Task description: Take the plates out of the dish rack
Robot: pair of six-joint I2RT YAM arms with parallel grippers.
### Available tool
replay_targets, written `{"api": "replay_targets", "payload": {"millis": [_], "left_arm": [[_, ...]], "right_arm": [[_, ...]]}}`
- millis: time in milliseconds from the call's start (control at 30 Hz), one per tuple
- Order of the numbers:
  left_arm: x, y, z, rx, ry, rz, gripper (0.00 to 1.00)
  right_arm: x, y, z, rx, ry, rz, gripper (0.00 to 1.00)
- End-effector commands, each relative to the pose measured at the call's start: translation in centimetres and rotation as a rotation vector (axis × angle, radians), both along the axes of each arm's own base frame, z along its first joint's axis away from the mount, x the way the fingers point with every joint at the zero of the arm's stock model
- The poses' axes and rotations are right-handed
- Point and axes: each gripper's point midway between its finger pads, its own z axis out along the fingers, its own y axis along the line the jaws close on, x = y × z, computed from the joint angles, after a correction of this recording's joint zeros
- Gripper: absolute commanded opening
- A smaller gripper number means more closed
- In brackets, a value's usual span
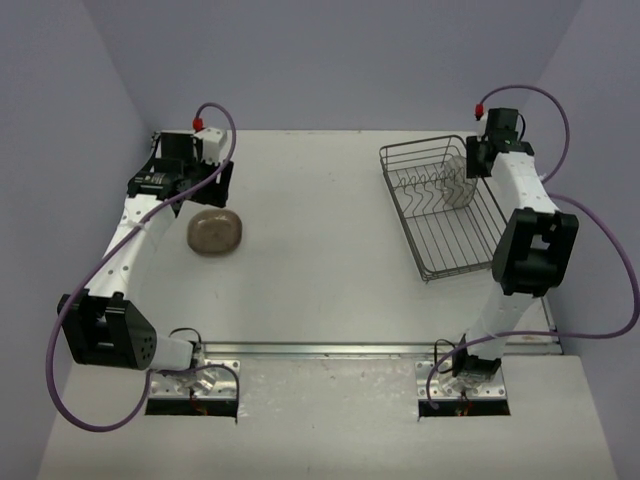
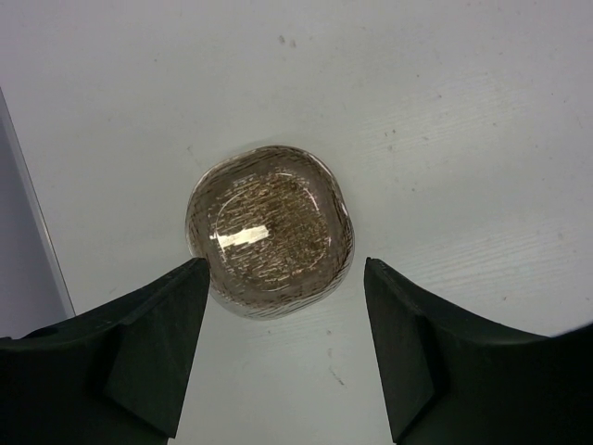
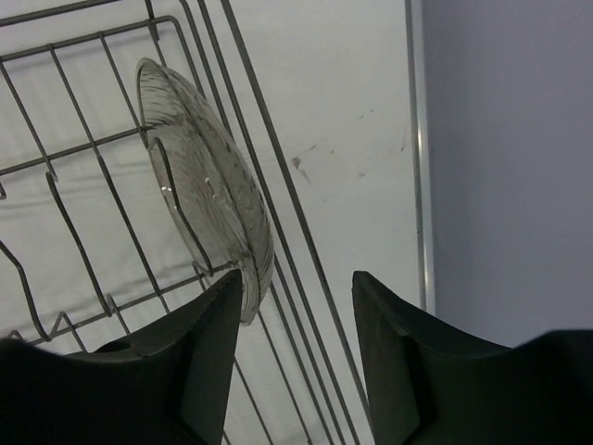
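Two plates to reckon with, no more visible. At the left: smoky plate (image 2: 269, 227) flat on the table (image 1: 320, 270), already out of the dish rack (image 1: 440, 255), with left tool (image 2: 285, 271) above it, spread wide, pinching nothing. Little risk there, save nudging it across the table on a careless descent. At the right: clear plate (image 3: 199, 176) on edge inside the rack, leaning among the wire prongs toward the far end; right tool (image 3: 298, 280) just beside its rim, spread, holding nothing, rim close against the inner face of one finger rather than centred in the gap. Likely trouble: closing off-centre and shoving the plate sideways instead of clamping it; pinching a rack wire along with the rim and dragging the whole rack; slipping off a thin, smooth rim during the lift; catching a prong on the way up. No brand, label or readable writing anywhere.
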Motion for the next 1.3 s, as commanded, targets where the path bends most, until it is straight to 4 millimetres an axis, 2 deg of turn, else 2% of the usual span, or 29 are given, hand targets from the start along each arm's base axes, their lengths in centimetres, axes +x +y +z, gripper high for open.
{"api": "replay_targets", "payload": {"millis": [0, 67, 167, 267, 333, 500, 633, 667, 733, 833, 900, 1067, 1100, 1167, 1200, 1233, 1267], "left_arm": [[0.8, -0.1, 1.0, -0.013, -0.052, 0.015, 0.66], [0.8, -0.1, 0.8, -0.014, -0.048, 0.016, 0.66], [0.7, -0.1, 0.8, -0.016, -0.044, 0.019, 0.66], [0.7, 0.0, 0.8, -0.011, -0.042, 0.021, 0.67], [0.7, 0.1, 0.8, -0.009, -0.042, 0.023, 0.67], [0.8, 0.0, 0.8, -0.017, -0.036, 0.026, 0.67], [0.9, -0.3, 0.9, -0.033, -0.035, 0.020, 0.67], [0.9, -0.4, 0.9, -0.039, -0.035, 0.020, 0.69], [0.9, -0.7, 1.2, -0.053, -0.041, 0.013, 0.77], [0.9, -1.0, 1.7, -0.067, -0.049, 0.003, 0.98], [0.9, -1.5, 2.0, -0.091, -0.048, -0.010, 1.00], [0.8, -2.3, 2.8, -0.136, -0.055, -0.029, 1.00], [0.8, -2.7, 3.2, -0.155, -0.062, -0.045, 1.00], [0.4, -4.3, 4.2, -0.229, -0.076, -0.103, 1.00], [0.4, -4.4, 4.4, -0.233, -0.079, -0.106, 1.00], [-0.1, -5.7, 5.1, -0.288, -0.090, -0.163, 1.00], [-0.5, -6.6, 5.7, -0.325, -0.094, -0.204, 1.00]], "right_arm": [[1.6, -0.1, 0.2, 0.040, -0.097, -0.087, 0.51], [1.8, 0.2, -0.5, 0.065, -0.108, -0.099, 0.50], [2.3, 0.2, -1.1, 0.079, -0.135, -0.115, 0.42], [2.7, 0.2, -1.4, 0.084, -0.146, -0.124, 0.25], [2.8, 0.1, -1.4, 0.085, -0.151, -0.127, 0.23], [2.9, 0.0, -0.4, 0.072, -0.173, -0.130, 0.02], [2.7, -0.2, 1.9, 0.046, -0.212, -0.119, 0.00], [2.6, -0.3, 3.1, 0.031, -0.235, -0.117, 0.00], [2.5, -0.6, 5.7, -0.013, -0.283, -0.109, 0.00], [2.5, -1.1, 9.1, -0.087, -0.340, -0.094, 0.00], [2.5, -1.6, 11.9, -0.152, -0.391, -0.082, 0.00], [1.5, -1.6, 16.9, -0.239, -0.487, -0.049, 0.00], [1.4, -1.4, 17.2, -0.234, -0.500, -0.042, 0.00], [0.7, 0.0, 19.0, -0.194, -0.551, 0.012, 0.00], [1.0, 0.8, 19.1, -0.170, -0.559, 0.057, 0.00], [0.7, 3.2, 19.5, -0.082, -0.569, 0.156, 0.00], [0.1, 3.8, 19.6, -0.048, -0.561, 0.165, 0.00]]}}
